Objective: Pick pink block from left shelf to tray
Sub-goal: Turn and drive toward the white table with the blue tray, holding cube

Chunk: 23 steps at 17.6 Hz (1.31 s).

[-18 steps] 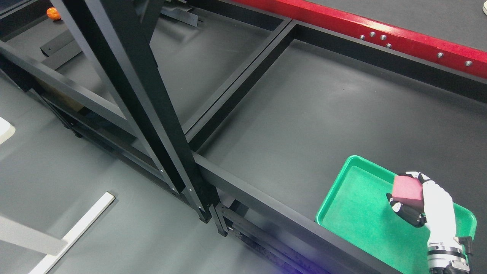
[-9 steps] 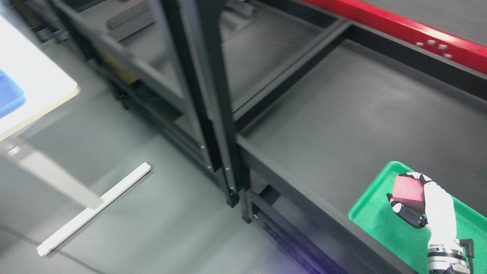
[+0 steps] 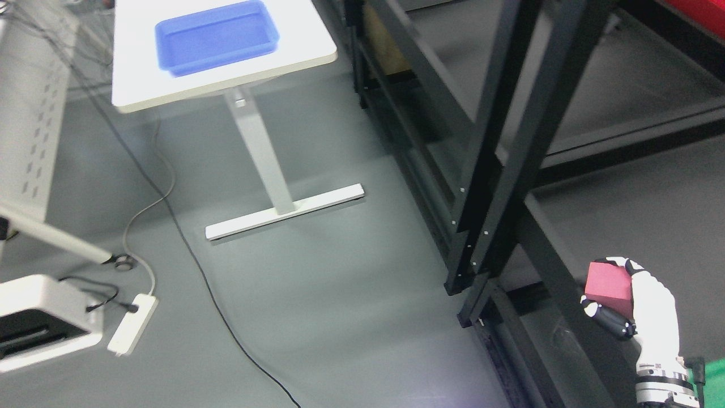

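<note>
We get even, bright overhead light here, but the white table (image 3: 226, 62) is blown out with glare and the blue bin (image 3: 218, 35) on it looks smeared. Soft shadows sit under the table foot (image 3: 283, 212), and black shelf posts (image 3: 510, 141) blur slightly.

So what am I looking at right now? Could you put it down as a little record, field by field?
holding hand: right hand, at lower right, fingers closed around the block
held object: pink block, lifted, in front of the shelf's edge
left hand: not in view
blue tray: on the white table at upper left, nothing visible inside
green tray: only a sliver at the right edge
black shelf frame: at right
floor: black cable and white power strip at left
</note>
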### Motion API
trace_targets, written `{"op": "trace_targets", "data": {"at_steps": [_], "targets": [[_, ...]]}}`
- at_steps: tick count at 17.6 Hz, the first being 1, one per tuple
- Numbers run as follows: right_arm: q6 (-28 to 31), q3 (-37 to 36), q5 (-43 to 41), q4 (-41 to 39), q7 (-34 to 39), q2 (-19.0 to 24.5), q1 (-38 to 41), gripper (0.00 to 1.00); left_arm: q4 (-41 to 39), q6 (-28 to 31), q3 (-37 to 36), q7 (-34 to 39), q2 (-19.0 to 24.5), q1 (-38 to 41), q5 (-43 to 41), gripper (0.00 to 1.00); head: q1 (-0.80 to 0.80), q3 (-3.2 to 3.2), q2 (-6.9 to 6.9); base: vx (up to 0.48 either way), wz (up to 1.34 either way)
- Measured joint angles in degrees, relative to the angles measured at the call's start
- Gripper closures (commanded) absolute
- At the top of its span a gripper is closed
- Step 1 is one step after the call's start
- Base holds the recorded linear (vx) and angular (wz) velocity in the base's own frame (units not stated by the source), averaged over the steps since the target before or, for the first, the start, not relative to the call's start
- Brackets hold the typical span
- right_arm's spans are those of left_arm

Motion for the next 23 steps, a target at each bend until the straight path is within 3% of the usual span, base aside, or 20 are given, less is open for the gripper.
{"op": "trace_targets", "data": {"at_steps": [6, 16, 23], "targets": [[-0.91, -0.56, -0.31, 0.00, -1.87, 0.09, 0.14, 0.93, 0.00, 0.00, 0.00, 0.00, 0.00, -0.01, 0.00, 0.00, 0.00, 0.00, 0.00, -0.107, 0.50], [-14.94, -2.19, -5.53, -0.03, -9.04, 2.10, 1.66, 0.93, 0.00, 0.00, 0.00, 0.00, 0.00, -0.01, 0.00, 0.00, 0.00, 0.00, 0.00, -0.068, 0.46], [-9.48, -1.64, -9.10, -0.02, -9.21, 3.30, 0.09, 0.93, 0.00, 0.00, 0.00, 0.00, 0.00, -0.02, 0.00, 0.00, 0.00, 0.00, 0.00, 0.004, 0.08]]}}
